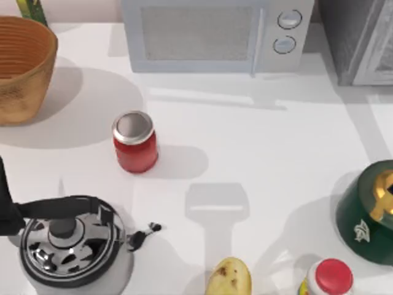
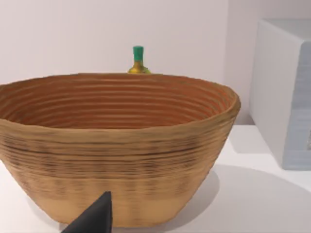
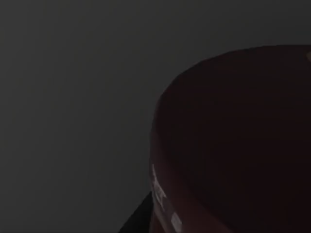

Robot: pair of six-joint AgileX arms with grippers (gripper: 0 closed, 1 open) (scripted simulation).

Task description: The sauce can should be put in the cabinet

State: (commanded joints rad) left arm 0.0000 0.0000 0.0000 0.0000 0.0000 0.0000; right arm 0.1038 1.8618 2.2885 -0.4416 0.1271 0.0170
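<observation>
The right wrist view is dark, so the right gripper's grasp cannot be told, while the cabinet (image 1: 359, 37) is seen at the table's far right.

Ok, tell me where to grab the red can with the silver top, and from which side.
Grip the red can across its round side wall, below the silver lid. It stands upright, so its wall gives two opposite faces for the fingers. Judging by the top view, come from the right, where the table is bare. The basket and kettle crowd its left.
</observation>
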